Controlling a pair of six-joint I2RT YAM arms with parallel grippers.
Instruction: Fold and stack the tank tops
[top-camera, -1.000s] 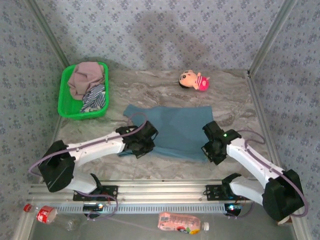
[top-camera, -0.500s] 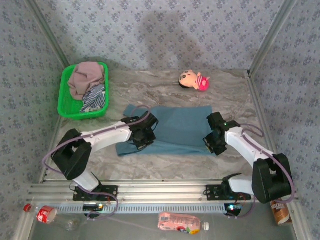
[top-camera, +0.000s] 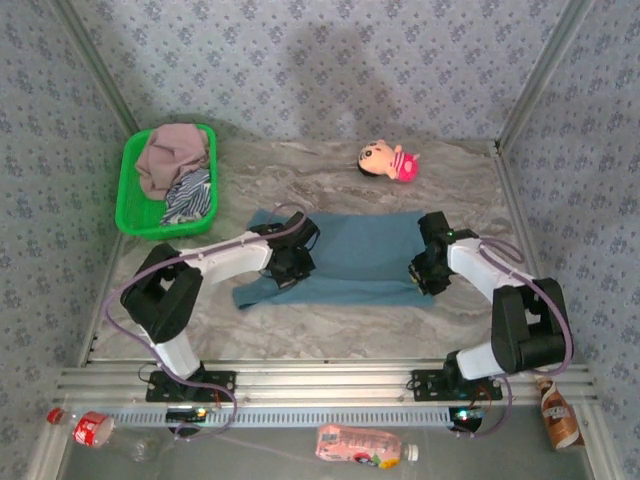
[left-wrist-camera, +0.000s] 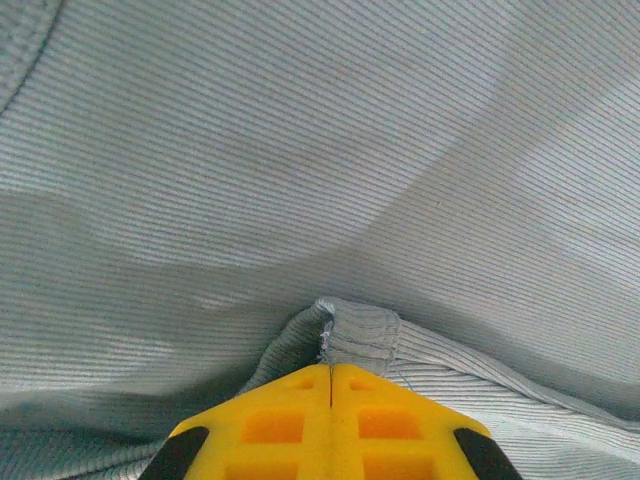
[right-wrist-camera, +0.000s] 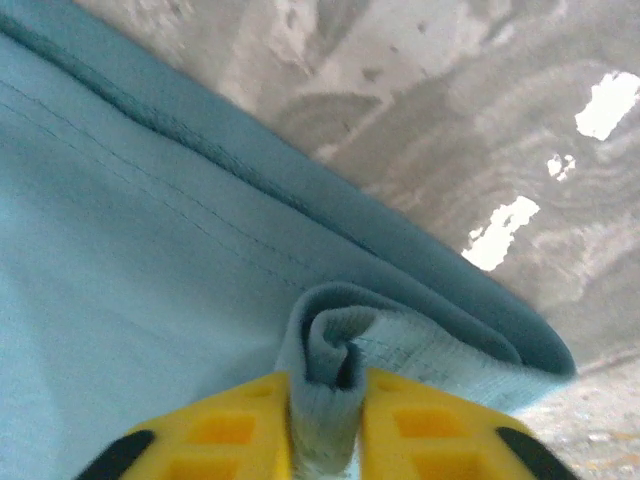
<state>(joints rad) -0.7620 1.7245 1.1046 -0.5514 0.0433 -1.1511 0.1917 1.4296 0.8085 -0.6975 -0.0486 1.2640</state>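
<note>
One top is being folded, and two are not started yet. The blue top (top-camera: 355, 255) lies in the middle of the desk (top-camera: 330, 325), stretched from left to right. It looks partly folded, with its near part laid over toward the far edge, but it is not a small neat pile yet. The left fingers (left-wrist-camera: 330, 382) are pressed together on a little bit of its hem. The right fingers (top-camera: 427, 272) pinch a rolled-up bit of cloth at the top's right end. The green basket (top-camera: 127, 190) sits at the far left corner. Inside it are the pink top (top-camera: 170, 155) and the striped top (top-camera: 188, 198), both crumpled. I think those two need folding too, and then all three get stacked.
</note>
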